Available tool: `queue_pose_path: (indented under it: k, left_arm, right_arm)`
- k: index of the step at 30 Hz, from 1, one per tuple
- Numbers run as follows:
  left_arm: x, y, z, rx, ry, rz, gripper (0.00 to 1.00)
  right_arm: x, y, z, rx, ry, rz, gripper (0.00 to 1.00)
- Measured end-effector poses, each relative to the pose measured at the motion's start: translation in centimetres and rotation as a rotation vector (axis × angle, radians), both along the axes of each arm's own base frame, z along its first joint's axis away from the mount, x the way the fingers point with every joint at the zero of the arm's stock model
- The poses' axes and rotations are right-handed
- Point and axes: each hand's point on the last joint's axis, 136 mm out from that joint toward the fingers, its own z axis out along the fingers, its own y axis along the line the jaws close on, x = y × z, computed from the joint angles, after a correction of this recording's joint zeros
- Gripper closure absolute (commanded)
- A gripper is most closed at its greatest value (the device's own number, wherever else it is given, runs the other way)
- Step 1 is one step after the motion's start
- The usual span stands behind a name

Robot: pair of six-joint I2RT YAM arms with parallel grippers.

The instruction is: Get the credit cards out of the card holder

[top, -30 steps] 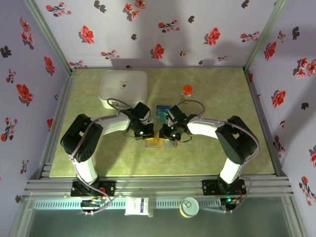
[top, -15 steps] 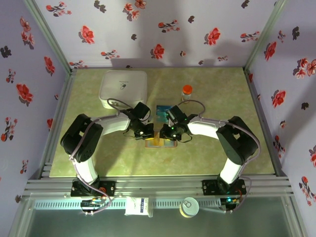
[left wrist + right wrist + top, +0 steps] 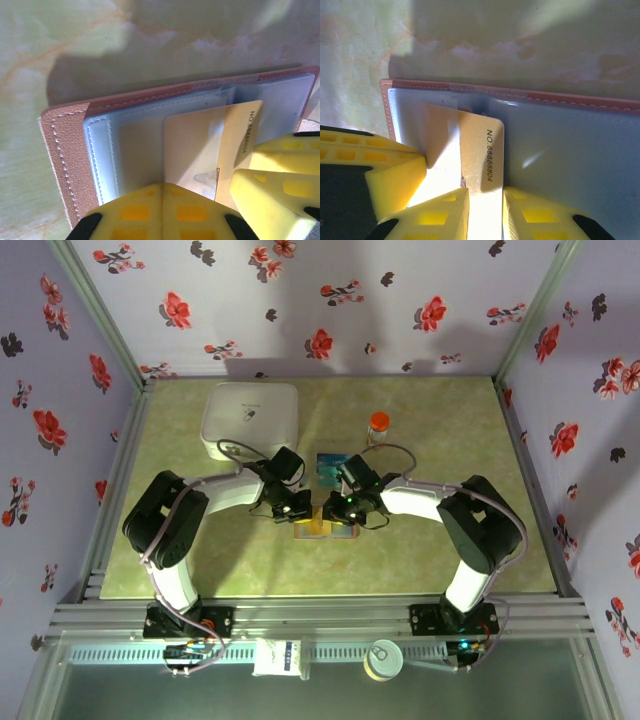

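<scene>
Jaws of left gripper (image 3: 162,195) clenched, tips pressing down on the open card holder (image 3: 67,150). Right gripper (image 3: 485,197) jaws narrowly parted, closing on cream credit card (image 3: 480,140) at its edge. Card is partly out of a pale pocket, slightly skewed. Both arms bent, elbows out, wrists meeting over holder. Holder lies flat, long axis left-right, mid tabletop (image 3: 450,460), slightly toward near edge.
</scene>
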Motion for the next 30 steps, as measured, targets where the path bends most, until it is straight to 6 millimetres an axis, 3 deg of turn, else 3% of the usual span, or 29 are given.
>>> queue_pose_path:
  k: [15, 22, 30]
  left_arm:
    - [0.0, 0.0, 0.0, 0.000, -0.001, 0.001, 1.00]
    - [0.0, 0.1, 0.0, 0.000, -0.002, 0.001, 1.00]
    - [-0.2, 0.2, 0.0, -0.001, -0.002, 0.001, 1.00]
  right_arm:
    - [0.2, 0.3, 1.5, 0.038, -0.030, -0.005, 0.90]
    - [-0.1, -1.0, 2.6, -0.010, -0.065, -0.001, 0.92]
    - [-0.6, -2.8, 2.4, -0.094, -0.072, 0.002, 0.94]
